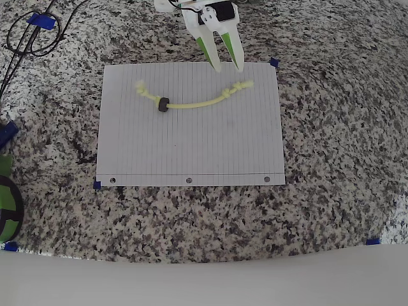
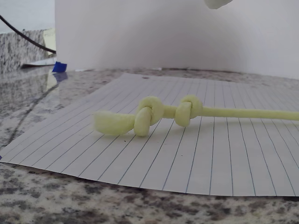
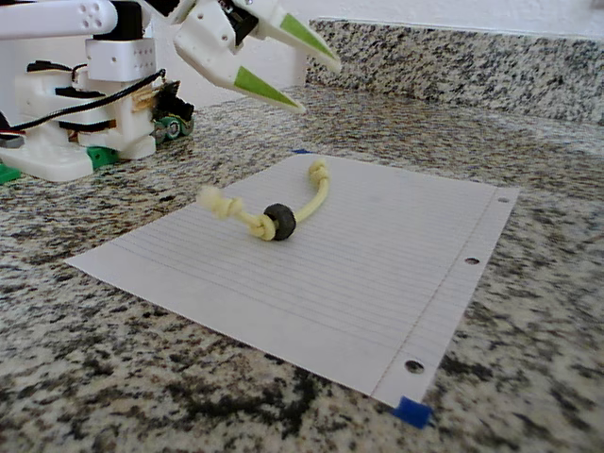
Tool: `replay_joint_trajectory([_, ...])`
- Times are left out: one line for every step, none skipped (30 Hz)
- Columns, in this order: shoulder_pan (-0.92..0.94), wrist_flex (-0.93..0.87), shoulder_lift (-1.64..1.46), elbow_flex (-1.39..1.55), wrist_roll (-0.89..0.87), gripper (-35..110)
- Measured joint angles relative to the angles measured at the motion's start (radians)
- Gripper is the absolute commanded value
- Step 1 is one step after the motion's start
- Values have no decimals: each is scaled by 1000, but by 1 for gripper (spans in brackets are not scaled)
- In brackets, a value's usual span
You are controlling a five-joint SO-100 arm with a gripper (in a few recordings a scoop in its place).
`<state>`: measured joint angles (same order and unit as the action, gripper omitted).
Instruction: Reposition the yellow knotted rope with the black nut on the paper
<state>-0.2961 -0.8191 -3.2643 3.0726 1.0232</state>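
The jaws of the gripper [image 1: 226, 65] hang spread apart above the far edge of the paper [image 1: 191, 153], just beside the right knot of the yellow knotted rope [image 1: 197, 102], apparently lined up to pinch that end, with the black nut [image 1: 163, 104] sitting toward its left end.

On the surface [image 1: 331, 127] lies the paper [image 1: 191, 146]; the rope [image 1: 197, 102] lies across its far half, the nut [image 1: 163, 104] near the rope's left end in the overhead view.

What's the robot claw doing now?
Gripper open, above the paper's edge. Rope with nut lying flat, untouched. Nothing blocking.
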Motion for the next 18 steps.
replay_joint_trajectory([0, 2, 2, 0, 3, 62])
replay_joint_trajectory([0, 8, 5, 0, 6, 60])
replay_joint_trajectory([2, 11, 5, 0, 6, 60])
replay_joint_trajectory([9, 11, 2, 0, 9, 60])
replay_joint_trajectory([26, 11, -2, 0, 11, 59])
replay_joint_trajectory([43, 11, -3, 0, 21, 56])
replay_joint_trajectory([64, 11, -3, 0, 44, 55])
replay_joint_trajectory([94, 18, -2, 0, 71, 53])
replay_joint_trajectory([127, 29, 0, 0, 106, 53])
replay_joint_trajectory([167, 44, 6, 0, 144, 53])
replay_joint_trajectory([206, 63, 25, -2, 181, 53])
replay_joint_trajectory([247, 77, 52, -2, 216, 53])
replay_joint_trajectory([296, 92, 81, -2, 252, 53])
replay_joint_trajectory([333, 101, 100, 0, 272, 53])
replay_joint_trajectory([373, 106, 115, -2, 285, 53])
replay_joint_trajectory([397, 107, 149, -2, 293, 52])
replay_joint_trajectory([414, 110, 196, -3, 298, 51])
replay_joint_trajectory([434, 109, 230, -5, 301, 50])
